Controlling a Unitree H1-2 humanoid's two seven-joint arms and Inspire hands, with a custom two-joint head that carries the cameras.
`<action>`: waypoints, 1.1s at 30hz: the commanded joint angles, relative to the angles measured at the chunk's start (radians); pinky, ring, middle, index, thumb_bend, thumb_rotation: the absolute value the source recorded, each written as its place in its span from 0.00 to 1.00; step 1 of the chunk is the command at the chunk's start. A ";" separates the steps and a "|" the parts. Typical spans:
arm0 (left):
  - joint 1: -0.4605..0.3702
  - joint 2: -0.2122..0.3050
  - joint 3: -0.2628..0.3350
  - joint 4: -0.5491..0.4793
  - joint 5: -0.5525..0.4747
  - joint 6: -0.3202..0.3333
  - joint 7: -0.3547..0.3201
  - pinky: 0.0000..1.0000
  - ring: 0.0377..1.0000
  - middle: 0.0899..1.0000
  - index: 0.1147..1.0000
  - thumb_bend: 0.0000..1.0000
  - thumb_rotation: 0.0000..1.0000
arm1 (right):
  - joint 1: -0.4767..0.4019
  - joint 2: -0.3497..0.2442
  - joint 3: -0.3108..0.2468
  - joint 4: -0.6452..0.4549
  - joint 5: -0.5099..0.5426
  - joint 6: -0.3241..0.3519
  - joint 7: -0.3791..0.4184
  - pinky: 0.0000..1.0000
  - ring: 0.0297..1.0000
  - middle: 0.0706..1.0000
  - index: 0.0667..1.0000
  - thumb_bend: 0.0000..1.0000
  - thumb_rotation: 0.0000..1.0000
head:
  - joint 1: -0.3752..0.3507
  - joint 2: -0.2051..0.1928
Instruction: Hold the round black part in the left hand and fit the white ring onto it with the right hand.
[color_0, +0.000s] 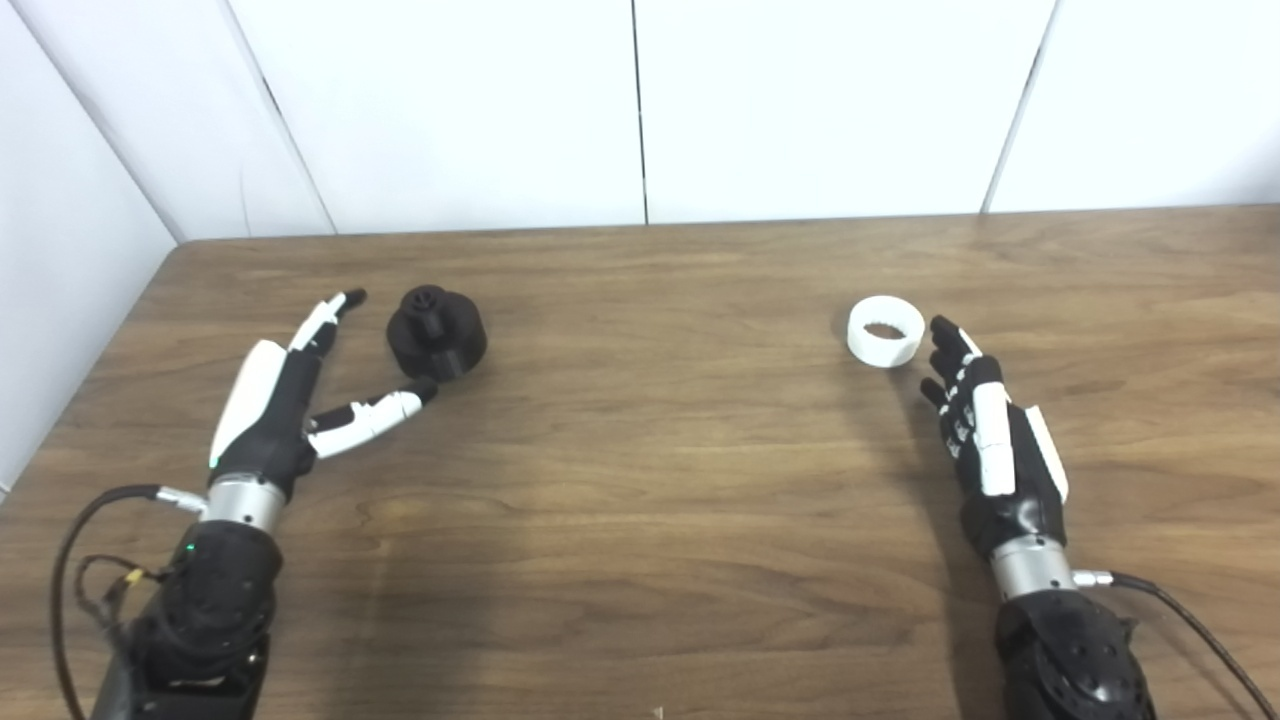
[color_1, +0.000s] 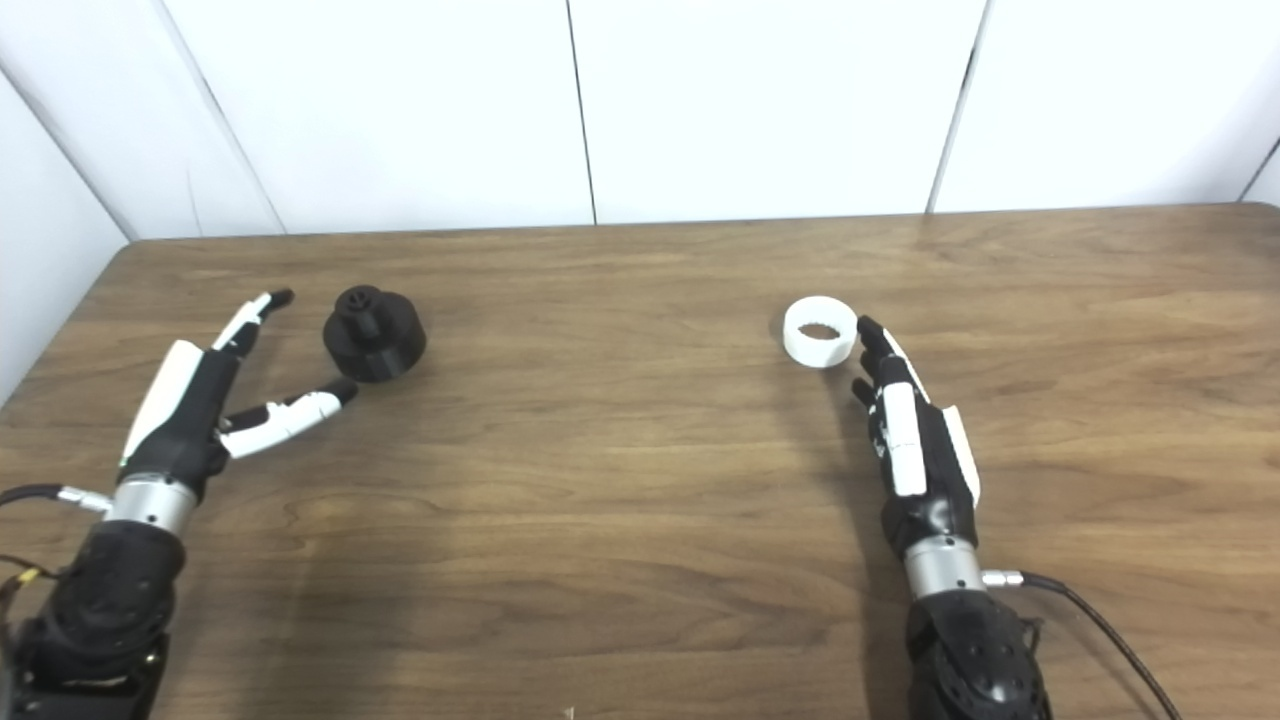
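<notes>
the round black part (color_0: 437, 332) sits on the table (color_0: 640, 480) just beyond the left hand (color_0: 290, 400), which is spread and empty. the white ring (color_0: 885, 332) lies by the right hand (color_0: 985, 430), also released; it looks light, stiff and thin-walled, best pinched across its rim.

Left hand (color_0: 290, 400) spread open; right hand (color_0: 985, 430) open (fingers straight).

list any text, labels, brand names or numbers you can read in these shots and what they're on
None: no readable text shows in either view.
round black part: no label or marking shows.
white ring: plain, no print.
left hand and right hand: black and white shells, no logo legible; a small green light shows near the left wrist, not a character.
table and wall panels: bare wood grain and plain white, no signs.
</notes>
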 joint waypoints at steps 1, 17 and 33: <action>-0.083 0.069 -0.011 0.042 0.101 -0.071 0.062 0.97 1.00 1.00 0.85 0.95 0.46 | -0.027 0.005 -0.002 -0.010 -0.001 -0.052 0.000 0.92 0.95 0.95 0.91 0.64 1.00 | 0.002 0.001; -0.157 0.161 -0.061 0.170 0.250 -0.120 0.047 1.00 1.00 1.00 0.81 1.00 0.46 | -0.029 0.002 0.000 0.005 -0.008 -0.079 0.002 0.94 0.95 0.94 0.91 0.62 1.00 | 0.006 -0.013; -0.245 0.214 -0.099 0.282 0.275 -0.146 -0.012 1.00 1.00 1.00 0.82 1.00 0.48 | -0.019 -0.003 0.002 -0.001 -0.026 -0.085 -0.002 0.94 0.95 0.94 0.90 0.64 1.00 | 0.006 -0.012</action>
